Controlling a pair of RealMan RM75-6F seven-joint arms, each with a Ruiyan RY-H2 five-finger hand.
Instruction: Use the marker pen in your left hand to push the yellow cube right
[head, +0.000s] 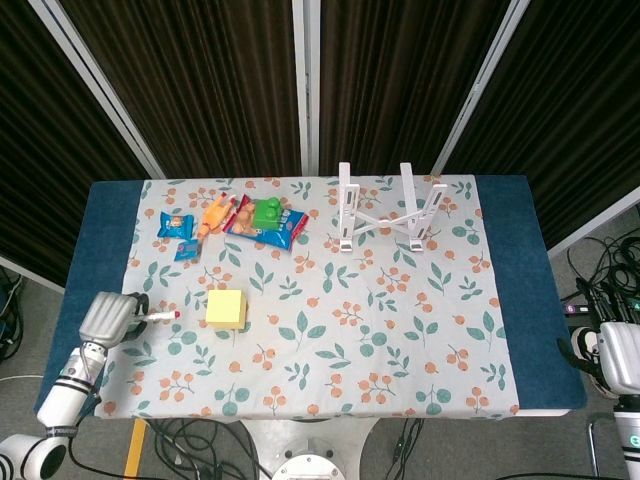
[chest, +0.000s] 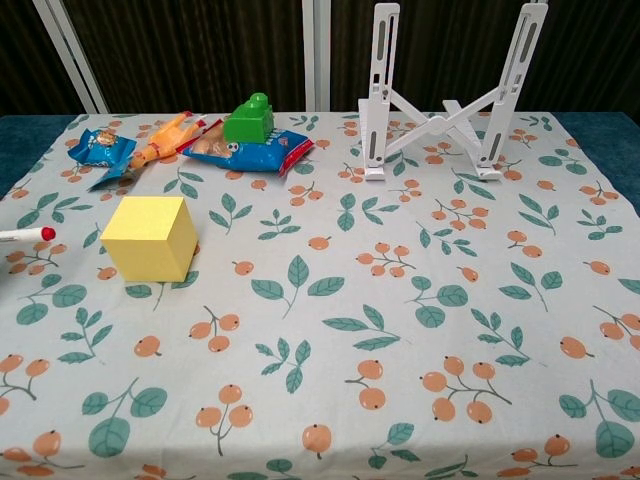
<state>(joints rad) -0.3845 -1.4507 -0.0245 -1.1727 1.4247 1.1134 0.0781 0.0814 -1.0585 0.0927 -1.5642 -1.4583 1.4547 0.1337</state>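
Note:
The yellow cube (head: 227, 307) (chest: 149, 238) sits on the flowered cloth, left of centre. My left hand (head: 108, 317) is at the cloth's left edge, level with the cube, and grips a white marker pen (head: 160, 317) (chest: 25, 235) with a red tip. The pen points right toward the cube's left face, with a gap between tip and cube. In the chest view only the pen's tip end shows at the left border. My right hand (head: 622, 356) hangs off the table's right edge, low in the head view; its black fingers are visible.
At the back left lie blue snack packets (head: 176, 224), an orange toy (head: 213, 215) and a green block (head: 266, 212) on a snack bag. A white folding stand (head: 388, 208) stands at the back centre. The blue table (head: 508, 250) shows around the cloth.

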